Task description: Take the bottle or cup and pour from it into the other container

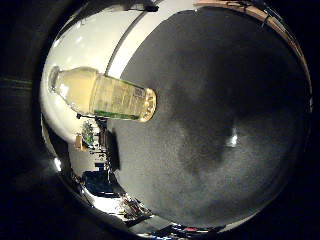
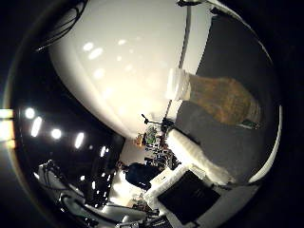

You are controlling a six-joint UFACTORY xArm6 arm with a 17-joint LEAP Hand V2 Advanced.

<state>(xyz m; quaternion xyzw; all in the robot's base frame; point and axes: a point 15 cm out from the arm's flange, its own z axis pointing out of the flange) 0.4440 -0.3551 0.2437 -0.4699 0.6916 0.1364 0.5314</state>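
Observation:
A clear plastic bottle [image 1: 105, 95] with a white cap, a pale label and yellowish liquid stands upright on the dark grey table [image 1: 225, 130]. The little finger side palm view shows it whole, a short way from the palm. The thumb side palm view also shows the bottle [image 2: 223, 100], on the table's edge zone by a white wall. A white and black finger of my hand [image 2: 201, 160] reaches out straight in the thumb side view, away from the bottle. Nothing is held.
A broad white wall or panel [image 2: 123, 66] rises behind the table. Room clutter with chairs and shelves [image 1: 100, 175] lies past the table's edge. Ceiling lights [image 2: 55, 131] show at one side.

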